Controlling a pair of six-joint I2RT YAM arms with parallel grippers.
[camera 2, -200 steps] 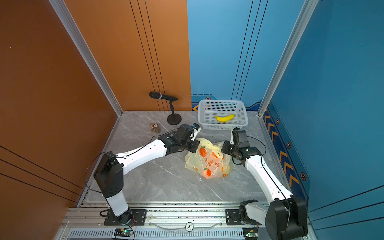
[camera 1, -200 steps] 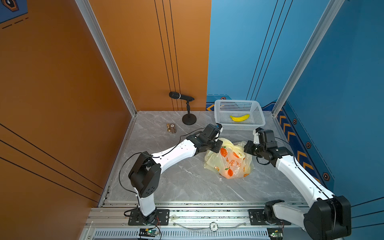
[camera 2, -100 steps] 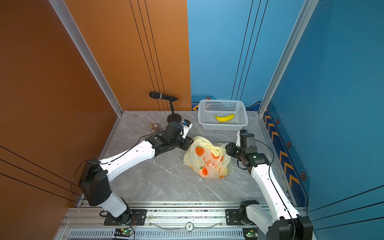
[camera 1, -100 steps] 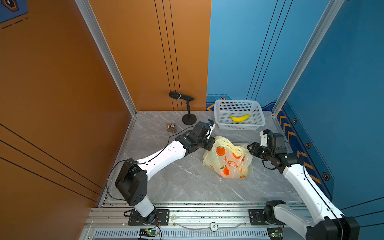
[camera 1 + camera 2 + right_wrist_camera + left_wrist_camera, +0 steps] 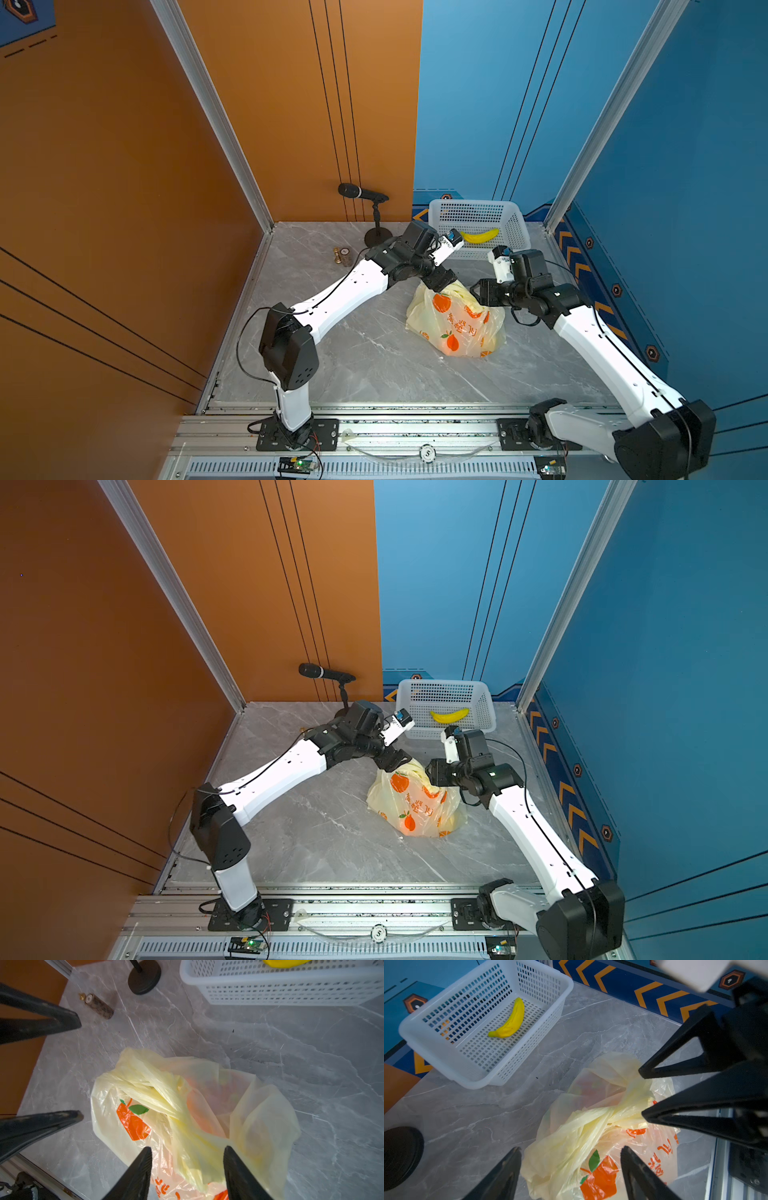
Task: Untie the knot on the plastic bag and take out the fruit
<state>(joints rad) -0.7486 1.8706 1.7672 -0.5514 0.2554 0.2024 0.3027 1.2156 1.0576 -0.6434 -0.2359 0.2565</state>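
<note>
My left gripper (image 5: 570, 1149) and right gripper (image 5: 187, 1148) hang open over the plastic bag (image 5: 457, 328). Pinching loose film instead of the knot (image 5: 620, 1105) could just tighten it

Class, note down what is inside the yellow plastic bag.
Through the plastic bag only blurred orange and pinkish patches show. Crumpled folds hide their shapes and number. The sharp oranges are print on the film.

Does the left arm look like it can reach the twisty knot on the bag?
Probably yes: the left gripper hangs open close to the knot, with nothing between them, though the right gripper crowds it.
</note>
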